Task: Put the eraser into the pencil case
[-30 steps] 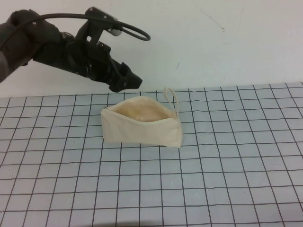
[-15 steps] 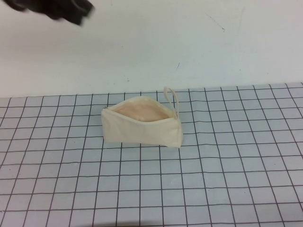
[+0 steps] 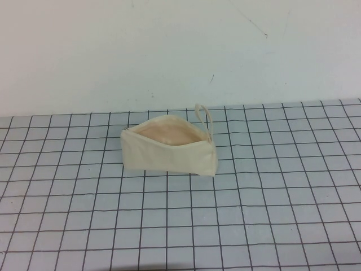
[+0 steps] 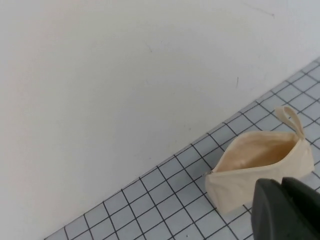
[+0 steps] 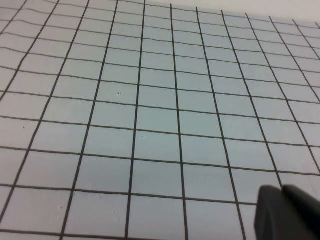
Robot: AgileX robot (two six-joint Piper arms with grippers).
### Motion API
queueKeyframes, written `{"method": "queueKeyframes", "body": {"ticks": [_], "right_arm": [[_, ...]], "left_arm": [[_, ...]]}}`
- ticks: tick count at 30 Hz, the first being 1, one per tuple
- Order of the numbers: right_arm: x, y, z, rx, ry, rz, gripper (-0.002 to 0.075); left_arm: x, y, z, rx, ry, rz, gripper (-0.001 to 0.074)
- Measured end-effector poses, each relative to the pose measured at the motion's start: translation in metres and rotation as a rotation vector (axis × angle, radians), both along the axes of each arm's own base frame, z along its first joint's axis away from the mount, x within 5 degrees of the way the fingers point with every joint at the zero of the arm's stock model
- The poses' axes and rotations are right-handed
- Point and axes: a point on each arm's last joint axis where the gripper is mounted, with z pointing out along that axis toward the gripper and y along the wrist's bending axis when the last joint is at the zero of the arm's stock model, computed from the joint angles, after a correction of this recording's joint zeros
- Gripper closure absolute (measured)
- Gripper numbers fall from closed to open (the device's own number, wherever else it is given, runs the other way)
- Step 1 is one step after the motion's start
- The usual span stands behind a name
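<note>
The pencil case [image 3: 169, 148] is a cream pouch lying on the grid mat at the centre of the high view. Its zip mouth is open, the peach lining shows, and the loop strap [image 3: 204, 116] is at its right end. It also shows in the left wrist view [image 4: 260, 165]. The eraser is not visible in any view. My left gripper [image 4: 283, 184] is shut and empty, held up and away from the pouch and outside the high view. My right gripper [image 5: 283, 193] is shut and empty over bare mat, also outside the high view.
The grey grid mat [image 3: 254, 214] covers the table, with a plain white wall [image 3: 169, 51] behind it. The right wrist view shows only bare grid squares [image 5: 150, 100].
The left arm was just behind the pouch's open mouth, then rose up and to the left and has left the high view. The pouch has not moved.
</note>
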Motion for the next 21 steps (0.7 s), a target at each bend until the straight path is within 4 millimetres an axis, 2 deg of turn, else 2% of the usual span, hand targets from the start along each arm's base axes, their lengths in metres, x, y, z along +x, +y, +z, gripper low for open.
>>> {"method": "queueKeyframes", "body": {"ticks": [3,8,9,16,21], "right_arm": [[0.000,0.000,0.000,0.000,0.000,0.000,0.0727],[0.000,0.000,0.000,0.000,0.000,0.000,0.0727],[0.000,0.000,0.000,0.000,0.000,0.000,0.0727],[0.000,0.000,0.000,0.000,0.000,0.000,0.0727],[0.000,0.000,0.000,0.000,0.000,0.000,0.0727]], "left_arm": [[-0.030,0.006,-0.033,-0.067,-0.069,0.025,0.0735],[-0.061,0.015,-0.094,-0.155,-0.191,0.069,0.0735],[-0.069,0.017,-0.116,-0.171,-0.222,0.079,0.0735],[-0.082,0.019,-0.170,-0.186,-0.189,0.080,0.0736],[-0.077,0.017,-0.207,-0.166,-0.065,0.079,0.0736]]}}
